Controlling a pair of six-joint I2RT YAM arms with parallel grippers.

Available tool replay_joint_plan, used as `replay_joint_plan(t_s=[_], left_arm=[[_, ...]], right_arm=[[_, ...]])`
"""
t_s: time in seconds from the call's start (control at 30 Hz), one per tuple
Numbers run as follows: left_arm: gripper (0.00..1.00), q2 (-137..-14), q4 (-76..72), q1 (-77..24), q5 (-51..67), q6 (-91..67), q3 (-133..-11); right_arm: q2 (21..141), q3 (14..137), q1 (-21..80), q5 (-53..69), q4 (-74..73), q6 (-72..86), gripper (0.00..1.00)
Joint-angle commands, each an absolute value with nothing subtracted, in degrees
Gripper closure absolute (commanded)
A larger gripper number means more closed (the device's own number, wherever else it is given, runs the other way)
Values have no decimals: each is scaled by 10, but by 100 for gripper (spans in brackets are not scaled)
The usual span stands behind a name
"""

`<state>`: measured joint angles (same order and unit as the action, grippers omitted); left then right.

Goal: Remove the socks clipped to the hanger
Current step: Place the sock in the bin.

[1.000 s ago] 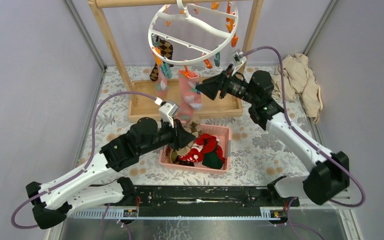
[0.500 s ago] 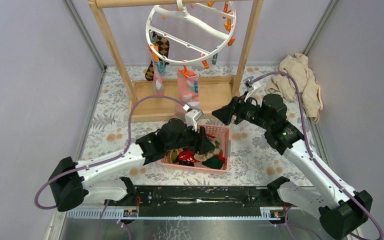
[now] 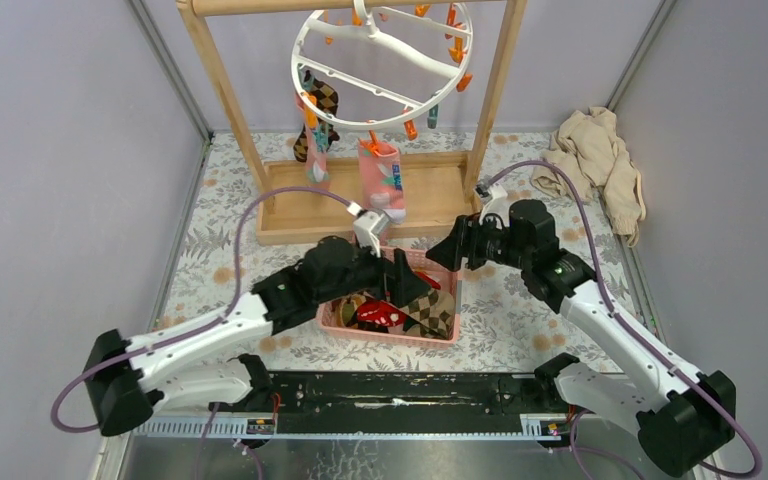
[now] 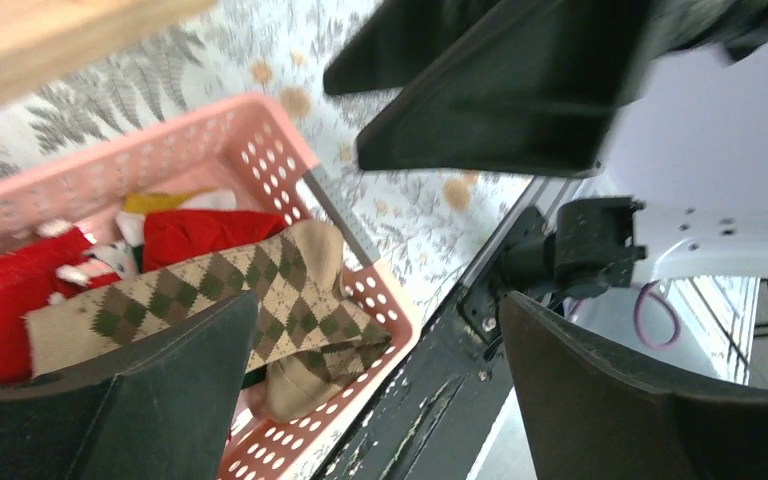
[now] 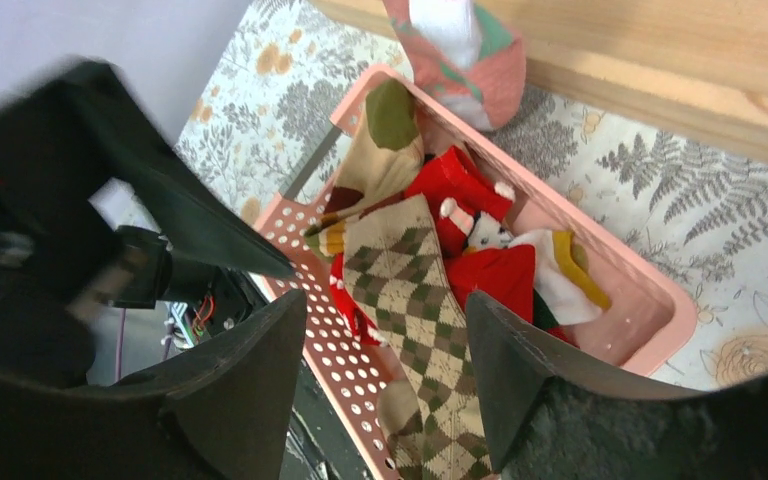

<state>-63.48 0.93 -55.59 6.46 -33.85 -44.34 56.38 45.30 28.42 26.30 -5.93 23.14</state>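
Observation:
The white ring hanger (image 3: 392,47) hangs from the wooden rack. A pink sock (image 3: 381,180), a dark argyle sock (image 3: 326,100) and another pinkish sock (image 3: 316,165) are clipped to it. My left gripper (image 3: 422,290) (image 4: 380,300) is open over the pink basket (image 3: 390,337), with nothing between its fingers. A brown-beige argyle sock (image 4: 260,290) (image 5: 410,290) lies loose on top of red socks (image 5: 460,190) in the basket. My right gripper (image 3: 438,252) (image 5: 385,295) hovers open and empty above the basket's far right corner. The pink sock's toe (image 5: 460,50) hangs by the basket's far left corner.
The wooden rack frame (image 3: 225,90) stands on a wooden tray base (image 3: 290,210) behind the basket. A beige cloth heap (image 3: 600,160) lies at the back right. A black rail (image 3: 390,390) runs along the near edge, close to the basket.
My left gripper moved right over the basket and opened, leaving the argyle sock inside. My right arm dropped from the hanger to the basket, and the hanger swung back.

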Motion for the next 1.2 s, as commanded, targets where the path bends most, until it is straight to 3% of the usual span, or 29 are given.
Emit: replay_joint_plan(t_s=[0.0, 0.4, 0.83, 1.17], left_arm=[[1, -560, 62, -560, -21, -321, -475], [1, -399, 145, -560, -120, -386, -389], [1, -333, 185, -560, -145, -404, -367], [1, -341, 196, -560, -157, -392, -380]], right_arm=[[573, 442, 297, 274, -72, 209, 35], [642, 405, 456, 133, -44, 207, 36], [804, 341, 471, 87, 129, 253, 38], [650, 420, 471, 78, -4, 226, 33]])
